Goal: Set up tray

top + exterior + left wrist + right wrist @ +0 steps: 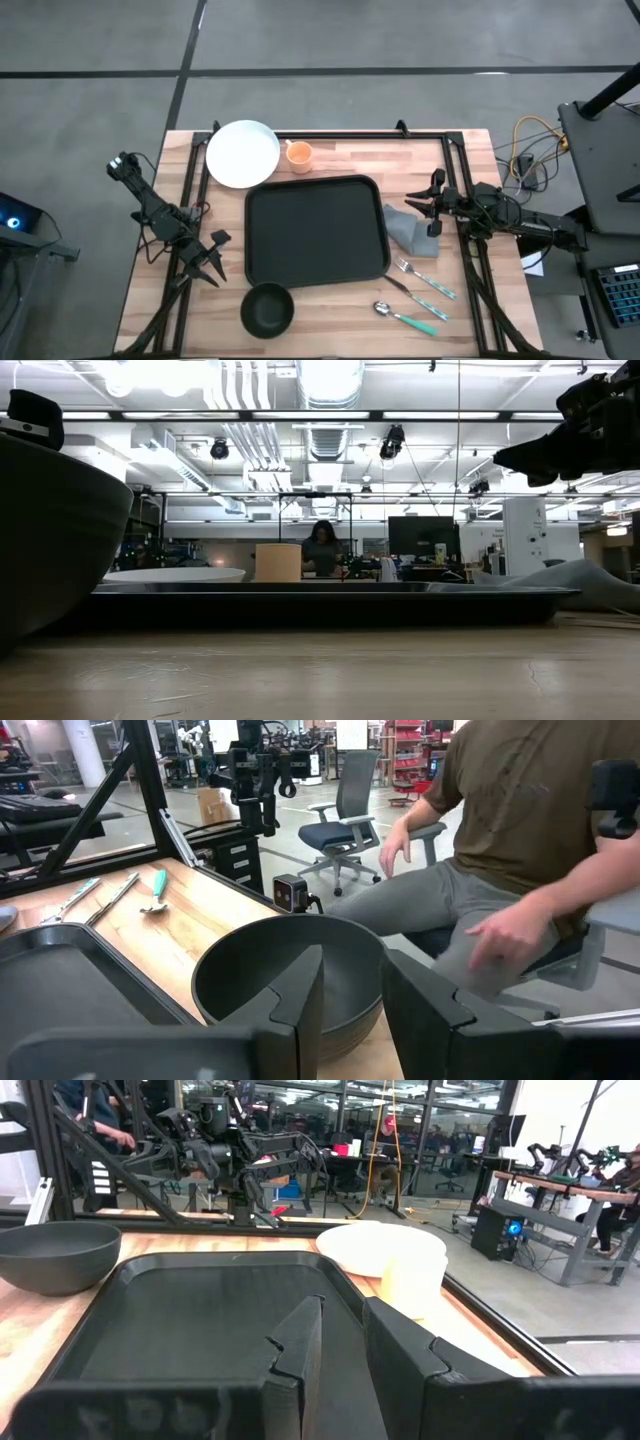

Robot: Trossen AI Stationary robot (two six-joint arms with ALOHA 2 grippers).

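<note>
While the tray (315, 232) lies bare at the desk's (330, 160) middle, long axis running left to right, the right fingers (432, 208) hover nearer its edge than the left fingers (207, 262), both pairs slightly parted, holding nothing.

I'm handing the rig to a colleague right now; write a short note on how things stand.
Left gripper: open, holding nothing, beside the tray's left edge.
Right gripper: open, holding nothing, above the grey cloth.
Tray: mid-table, nothing on it.
Around it: white plate and orange cup behind, dark bowl in front, fork and spoon to its right.
Done: nothing loaded.
Left: everything still to go on the tray.
</note>
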